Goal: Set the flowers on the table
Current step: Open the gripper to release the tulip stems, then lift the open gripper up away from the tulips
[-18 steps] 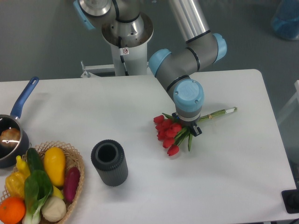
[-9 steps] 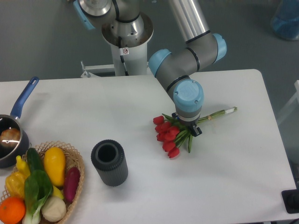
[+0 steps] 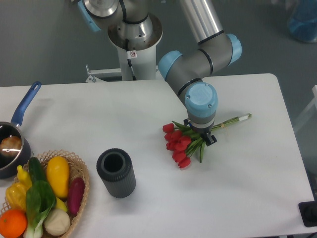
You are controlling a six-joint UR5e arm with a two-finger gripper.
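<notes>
Flowers (image 3: 180,143) lying on table (image 3: 247,188) near right edge. Gripper (image 3: 200,135) over stems; grip state indeterminable. Release fully, retract vertically.

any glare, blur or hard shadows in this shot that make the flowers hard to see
Fixed camera view: even, soft light, with no glare on the white table; the flowers are in sharp focus with only a faint shadow under them; the dark cylinder casts a soft shadow as well; the real problem is occlusion, since the arm's wrist hides the gripper and the middle of the stems.
</notes>
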